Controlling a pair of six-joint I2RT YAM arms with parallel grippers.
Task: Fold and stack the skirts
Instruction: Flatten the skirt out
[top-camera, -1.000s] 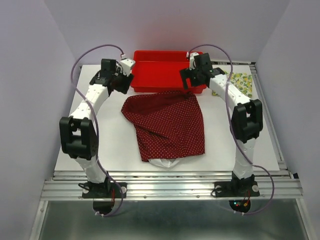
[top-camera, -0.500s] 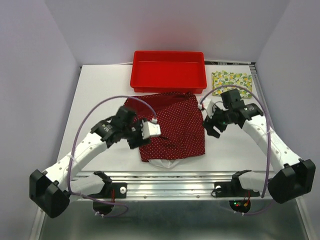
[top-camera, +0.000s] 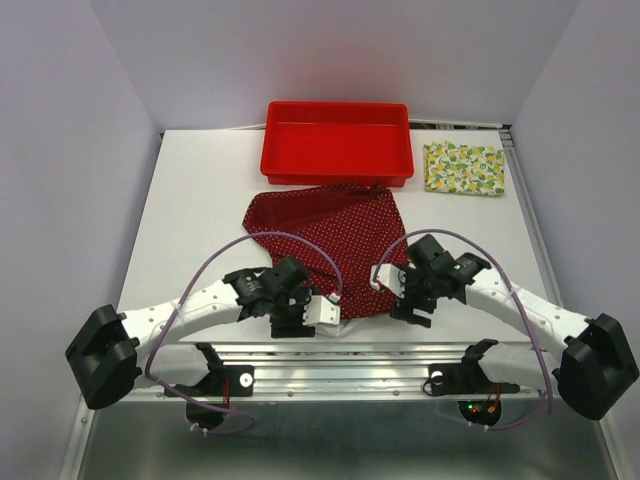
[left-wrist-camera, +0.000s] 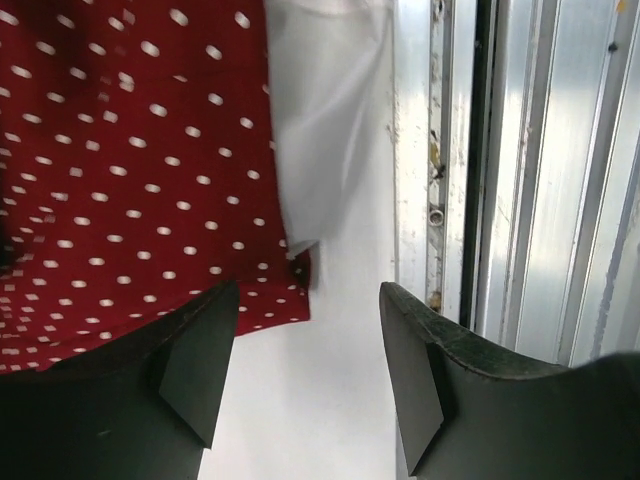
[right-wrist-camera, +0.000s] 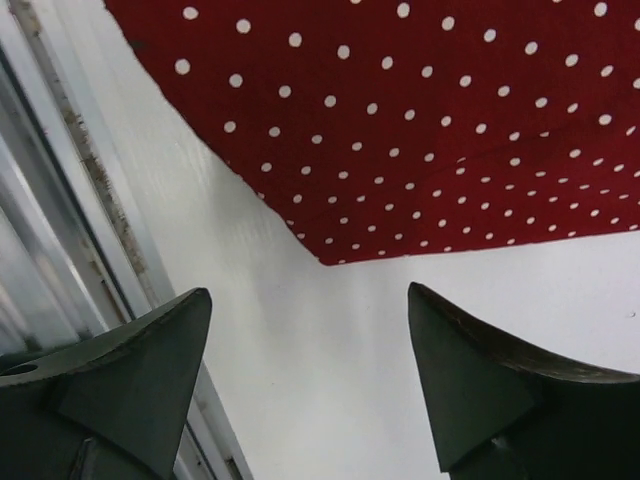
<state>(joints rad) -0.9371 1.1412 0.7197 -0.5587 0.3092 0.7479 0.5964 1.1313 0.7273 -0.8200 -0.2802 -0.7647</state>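
Observation:
The dark red dotted skirt lies spread flat on the white table, with white lining peeking out at its near hem. The lemon-print skirt lies folded at the back right. My left gripper is open and hovers low over the skirt's near-left corner, beside the lining; its jaws hold nothing. My right gripper is open just off the near-right corner. Bare table shows between its fingertips.
A red plastic tray stands at the back centre, just behind the dark red skirt. An aluminium rail runs along the table's near edge, close to both grippers. Lilac walls enclose three sides.
Both arms have swung from the skirt's far edge by the tray to its near corners at the table's front. The skirt has stayed spread out.

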